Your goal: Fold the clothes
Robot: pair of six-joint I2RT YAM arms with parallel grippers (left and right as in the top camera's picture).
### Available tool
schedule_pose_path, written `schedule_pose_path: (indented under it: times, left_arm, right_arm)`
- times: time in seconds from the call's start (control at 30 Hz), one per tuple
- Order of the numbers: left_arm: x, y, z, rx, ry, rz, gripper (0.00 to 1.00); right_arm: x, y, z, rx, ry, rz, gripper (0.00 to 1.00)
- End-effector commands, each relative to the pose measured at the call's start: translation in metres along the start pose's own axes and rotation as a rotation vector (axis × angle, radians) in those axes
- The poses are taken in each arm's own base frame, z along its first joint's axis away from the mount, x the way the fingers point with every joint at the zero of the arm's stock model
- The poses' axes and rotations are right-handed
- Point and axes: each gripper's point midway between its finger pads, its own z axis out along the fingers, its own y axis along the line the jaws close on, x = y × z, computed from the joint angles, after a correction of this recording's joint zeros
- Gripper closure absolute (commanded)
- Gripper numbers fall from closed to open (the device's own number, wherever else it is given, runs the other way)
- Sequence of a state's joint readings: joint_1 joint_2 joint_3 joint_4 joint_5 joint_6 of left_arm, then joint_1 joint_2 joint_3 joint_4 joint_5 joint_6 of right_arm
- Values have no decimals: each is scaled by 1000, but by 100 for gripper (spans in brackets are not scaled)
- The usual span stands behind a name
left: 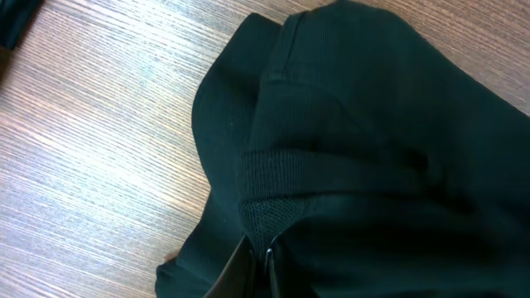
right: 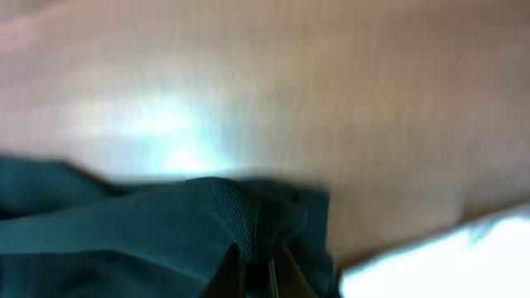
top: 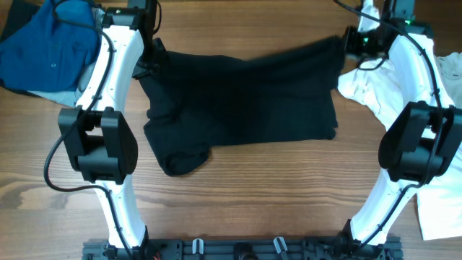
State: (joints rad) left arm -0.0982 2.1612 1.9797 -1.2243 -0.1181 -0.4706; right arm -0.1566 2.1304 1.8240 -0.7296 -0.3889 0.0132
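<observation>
The clothes, a black T-shirt [top: 245, 101], lie spread across the middle of the wooden table, with a bunched corner at the front left [top: 180, 159]. My left gripper [top: 153, 59] is shut on the shirt's far left edge; in the left wrist view the fabric [left: 373, 149] is pinched between the fingers [left: 248, 273]. At the far right edge of the shirt my right gripper [top: 348, 42] is shut on it; in the blurred right wrist view the cloth [right: 166, 232] folds into the fingers [right: 236, 277].
A blue buttoned shirt [top: 47, 50] lies at the back left. A white T-shirt [top: 368, 87] is under and beside the right arm, with more white cloth [top: 440, 209] at the right edge. Bare wood [top: 274, 195] lies in front of the black shirt.
</observation>
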Motion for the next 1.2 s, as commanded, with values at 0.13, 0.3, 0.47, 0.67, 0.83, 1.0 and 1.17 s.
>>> schedule_pose_path:
  times: [0.13,0.3,0.47,0.67,0.83,1.0,1.17]
  left_arm:
    - [-2,-2,-13,24,-29,-19,96]
    - [-4,-3,-14,30,-38,-20,96]
    - [-13,-8,-14,53,-77,-25,96]
    - [-37,-19,-18,96,-175,-38,96]
    - [-44,-18,-19,83,-206,-45,96]
    - [-52,-6,-20,15,-254,-55,96]
    - [-57,-5,-22,9,-276,-56,96]
  right_arm:
    - [-45,11,9,78,-165,-248,96]
    - [-55,35,24,81,-212,-383,96]
    - [-61,45,46,106,-252,-417,96]
    - [-58,28,58,148,-241,-374,96]
    - [-54,2,55,196,-215,-335,96]
    - [-53,-26,46,228,-203,-294,96]
    - [-54,-40,39,256,-205,-275,96]
